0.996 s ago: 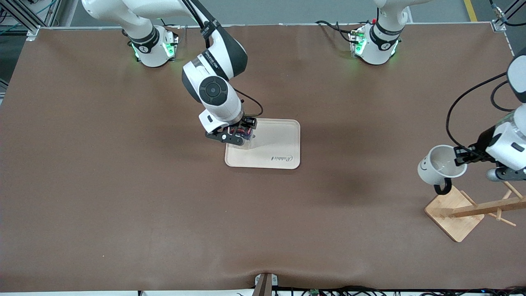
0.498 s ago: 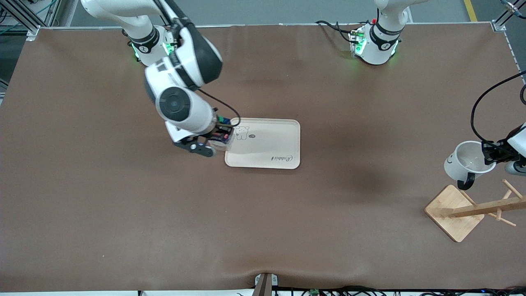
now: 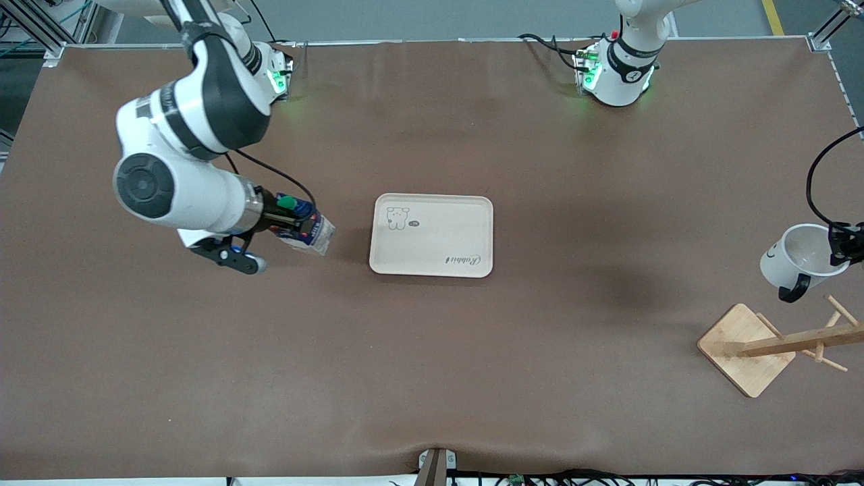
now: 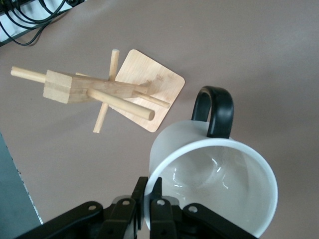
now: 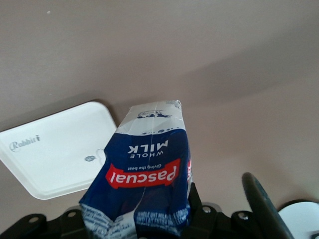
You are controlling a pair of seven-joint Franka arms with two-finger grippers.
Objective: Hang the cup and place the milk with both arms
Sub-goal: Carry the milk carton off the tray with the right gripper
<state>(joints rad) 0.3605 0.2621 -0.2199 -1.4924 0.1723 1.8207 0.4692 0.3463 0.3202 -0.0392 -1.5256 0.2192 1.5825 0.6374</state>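
Note:
My right gripper (image 3: pixel 287 226) is shut on the milk (image 3: pixel 308 231), a dark blue carton with a green cap (image 3: pixel 289 201). It holds the carton tilted over bare table, beside the cream tray (image 3: pixel 432 253), toward the right arm's end. In the right wrist view the milk (image 5: pixel 144 174) fills the jaws and its red label shows. My left gripper (image 3: pixel 844 246) is shut on the rim of the white cup (image 3: pixel 803 260), held above the wooden rack (image 3: pixel 776 344). In the left wrist view the fingers (image 4: pixel 160 191) pinch the cup (image 4: pixel 214 184) by its wall, with the black handle (image 4: pixel 214 112) toward the rack (image 4: pixel 99 92).
The tray (image 5: pixel 55 149) is bare apart from its printed bear and logo. The rack's square base (image 4: pixel 149 87) stands near the table's edge at the left arm's end, and its pegs point several ways. Cables run along the table's near edge.
My right arm swung off the tray toward the right arm's end, carrying the milk. My left gripper carried the cup farther toward the table's edge at the left arm's end.

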